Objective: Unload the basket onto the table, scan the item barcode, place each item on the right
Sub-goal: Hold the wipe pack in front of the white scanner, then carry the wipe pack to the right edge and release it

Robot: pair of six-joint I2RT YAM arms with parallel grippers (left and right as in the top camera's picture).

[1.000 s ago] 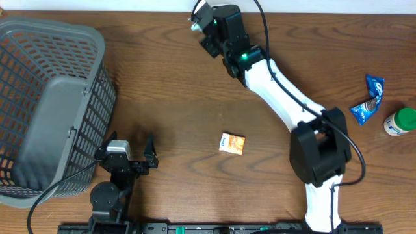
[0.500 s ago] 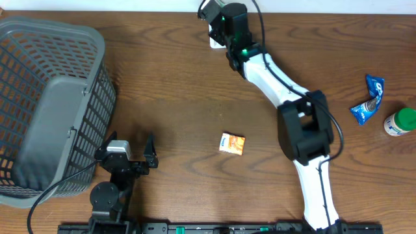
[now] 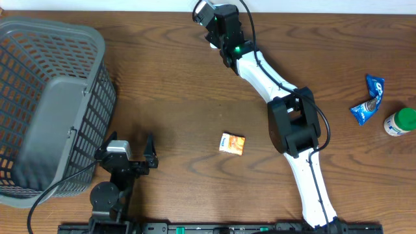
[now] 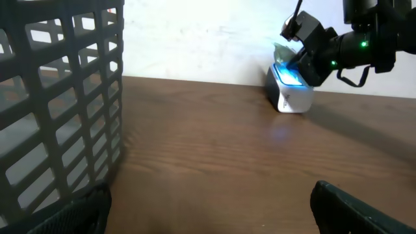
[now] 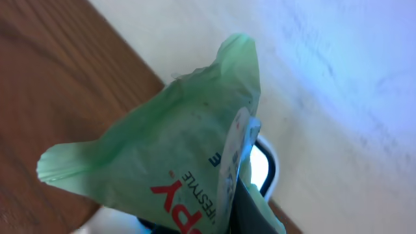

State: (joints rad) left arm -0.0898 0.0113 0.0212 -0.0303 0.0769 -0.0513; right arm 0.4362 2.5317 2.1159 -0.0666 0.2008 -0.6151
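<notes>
Between the right jaws, pressed together on it, sits a crumpled green packet [image 5: 162,156]. Just below it stands the scanner [image 4: 289,91], its window glowing blue and partly covered by the packet, at the far edge of the table [image 3: 169,97]. Well back from these jaws lies an orange packet [image 3: 232,143]; far to their right are a blue packet [image 3: 368,99] and a bottle [image 3: 399,121]. Left jaws stand spread wide, with a basket [image 3: 104,97] close on their left.
</notes>
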